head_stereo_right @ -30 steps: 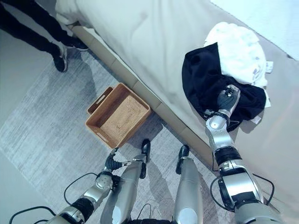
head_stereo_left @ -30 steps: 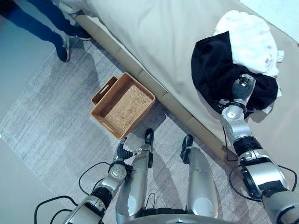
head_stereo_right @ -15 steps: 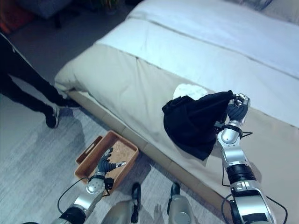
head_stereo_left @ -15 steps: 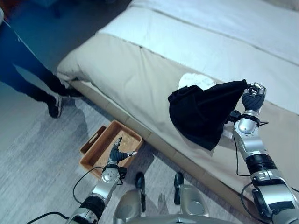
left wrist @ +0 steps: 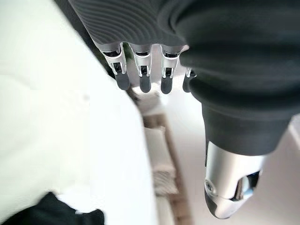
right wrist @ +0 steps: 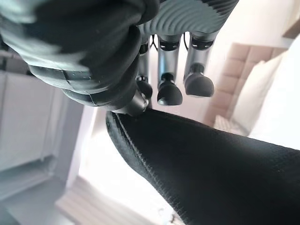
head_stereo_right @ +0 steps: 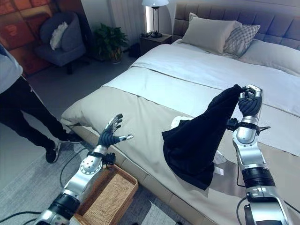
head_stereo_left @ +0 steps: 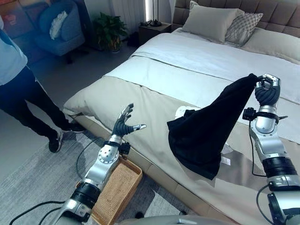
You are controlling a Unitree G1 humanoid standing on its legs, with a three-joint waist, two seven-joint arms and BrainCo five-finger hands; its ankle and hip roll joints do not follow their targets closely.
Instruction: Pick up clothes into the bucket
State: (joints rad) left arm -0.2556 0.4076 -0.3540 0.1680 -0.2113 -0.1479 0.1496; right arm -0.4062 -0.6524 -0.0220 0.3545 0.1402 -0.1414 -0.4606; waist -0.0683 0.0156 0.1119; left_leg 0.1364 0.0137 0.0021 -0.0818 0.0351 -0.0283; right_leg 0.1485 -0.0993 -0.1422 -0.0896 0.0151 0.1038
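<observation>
Nearest, on the grey rug at the foot of the bed [head_stereo_left: 154, 101], the woven basket [head_stereo_left: 115, 192] sits just beside the bed's near edge, with nothing visible inside it. Above it the left hand [head_stereo_left: 125, 124] is raised with its fingers spread and straight, holding nothing. Further in, the right hand [head_stereo_left: 266, 90] is lifted high over the bed with its fingers curled round a corner of the black garment [head_stereo_left: 206, 136], which hangs down from that grip and drapes toward the beige cover near the bed's near edge. Behind the hanging cloth a white garment [head_stereo_left: 183, 112] lies on the bed, mostly hidden, so its shape is hard to judge. A person [head_stereo_left: 21, 89] stands at the edge of the rug.
</observation>
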